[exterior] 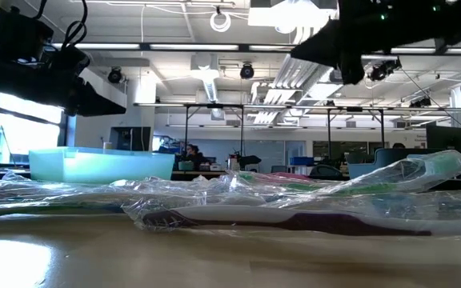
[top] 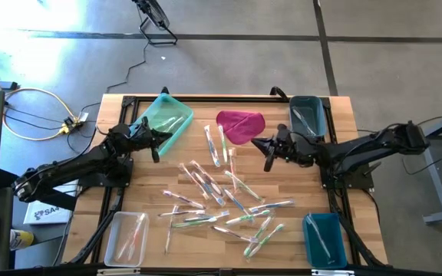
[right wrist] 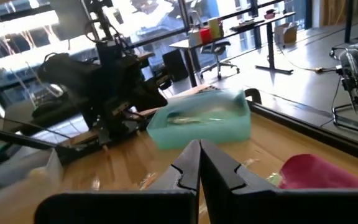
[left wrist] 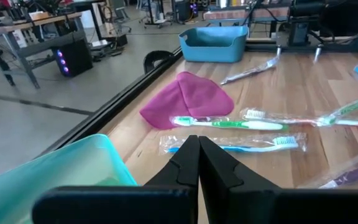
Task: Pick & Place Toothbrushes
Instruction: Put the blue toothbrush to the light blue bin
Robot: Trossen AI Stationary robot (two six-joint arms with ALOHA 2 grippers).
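High view: left gripper (top: 157, 143) and right gripper (top: 268, 152) closed (empty) above toothbrushes (top: 221, 201).

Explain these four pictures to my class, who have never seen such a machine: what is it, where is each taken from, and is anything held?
Two dark robot arms work at a wooden table. One picture looks straight down, one looks level across the tabletop, and two come from cameras on the wrists. Wrapped toothbrushes lie scattered mid-table beside a magenta cloth, with four bins at the corners, such as the pale green bin. The left gripper and right gripper hover above the table, jaws shut, holding nothing.
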